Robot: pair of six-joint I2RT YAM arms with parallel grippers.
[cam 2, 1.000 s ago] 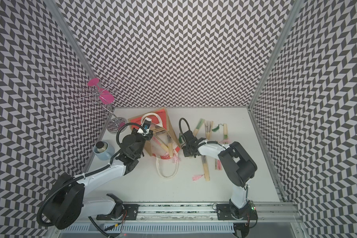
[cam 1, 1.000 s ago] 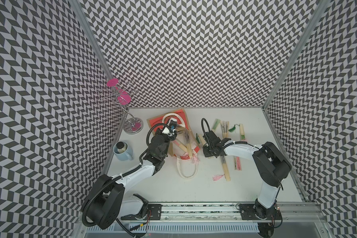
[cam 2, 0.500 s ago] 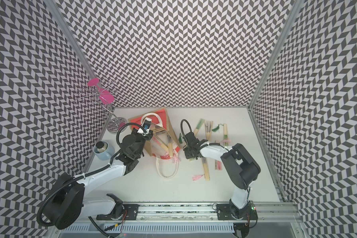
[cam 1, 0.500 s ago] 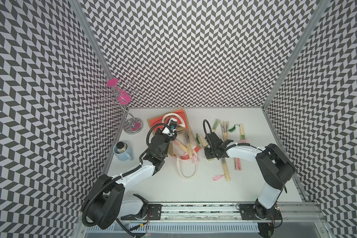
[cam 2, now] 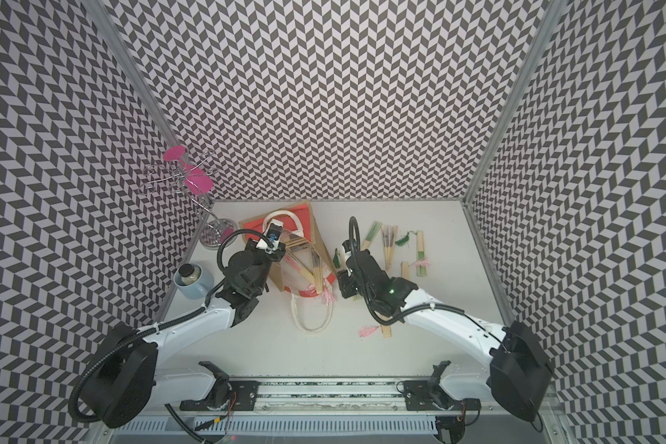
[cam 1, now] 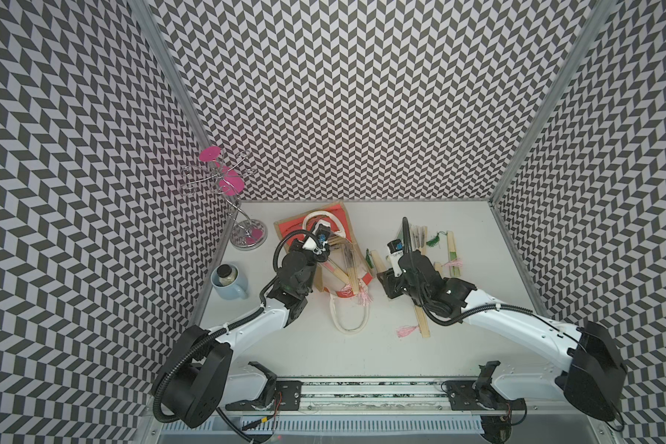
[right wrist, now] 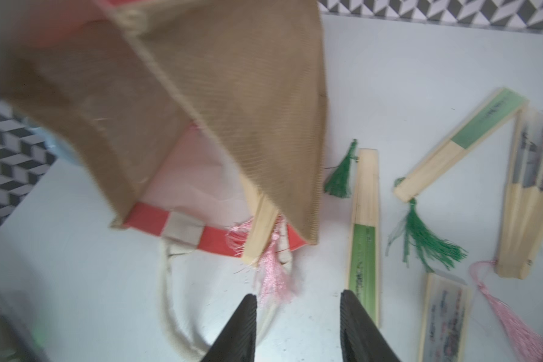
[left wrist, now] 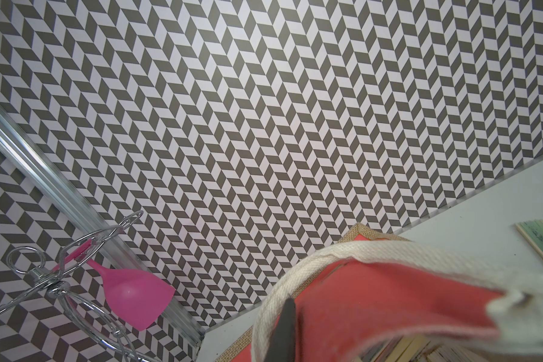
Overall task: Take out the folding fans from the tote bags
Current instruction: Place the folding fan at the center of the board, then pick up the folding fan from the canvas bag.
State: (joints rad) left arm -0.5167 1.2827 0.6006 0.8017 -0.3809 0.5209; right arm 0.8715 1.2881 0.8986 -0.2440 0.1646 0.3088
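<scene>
**Fans (cam 1: 451, 250) loose on the table (cam 1: 458, 357), more in the mouth of the bag (cam 1: 291, 228)**

Closest to me runs a metal rail (cam 1: 362, 396) carrying the bases of the two arms, along the front edge of a plain white table. Black-and-white zigzag walls (cam 1: 362, 96) box the table in on three sides.

Just past the rail, one fan (cam 1: 423, 328) with a pink tassel lies partly under the right arm. The right pincer (right wrist: 297, 294) hangs low over the table, half open with nothing in it, pointing at the bag's mouth. A bamboo fan (right wrist: 261, 232) pokes out of that mouth, and its pink tassel lies just ahead of the fingertips. A green fan (right wrist: 365, 238) lies right beside one finger.

There is one bag, tan with red-orange panels. It lies on its side with the mouth toward the rail and one cream handle (cam 1: 347, 330) looped flat on the table. The left pincer (cam 1: 323, 249) is pinched tight on the upper rim next to the other handle, holding the mouth up. Inside I count at least two fans (cam 1: 343, 275).

Beyond the right pincer, about six more fans lie scattered close together. Some have green tassels, some pink. The arm and its cable cover a few, so I cannot give an exact count.

By the left wall stands one blue mug (cam 1: 229, 286). Behind it is one chrome wire stand (cam 1: 247, 230) with pink glasses (left wrist: 135, 294) hanging from it.
</scene>
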